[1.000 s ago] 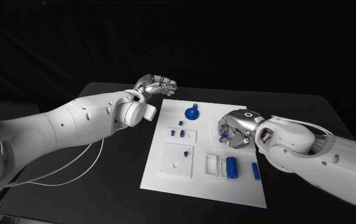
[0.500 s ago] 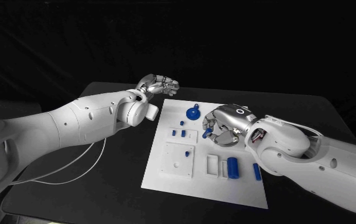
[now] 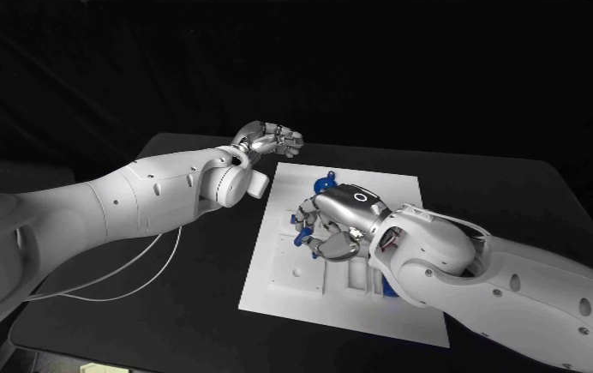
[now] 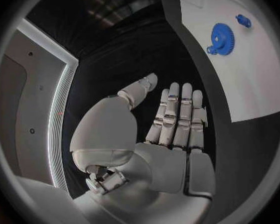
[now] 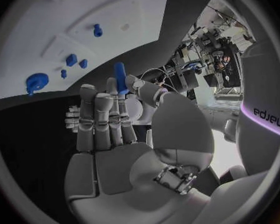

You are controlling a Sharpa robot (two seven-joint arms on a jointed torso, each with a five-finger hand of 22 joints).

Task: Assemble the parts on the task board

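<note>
The room is dark; the black bench and backdrop swallow most light. The white board glows brightest, nearly washed out, with soft shadows just beside the right robot hand. Both wrist views bulge, the board's edges curving toward the rim. A lit strip glares behind the left robot hand.

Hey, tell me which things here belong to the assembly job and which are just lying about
Part of the job:
task board
blue gear
blue pin, pinched in the right hand
small blue pegs standing in the board

Just lying about:
white cable on the black table
left hand, held off the board
</note>
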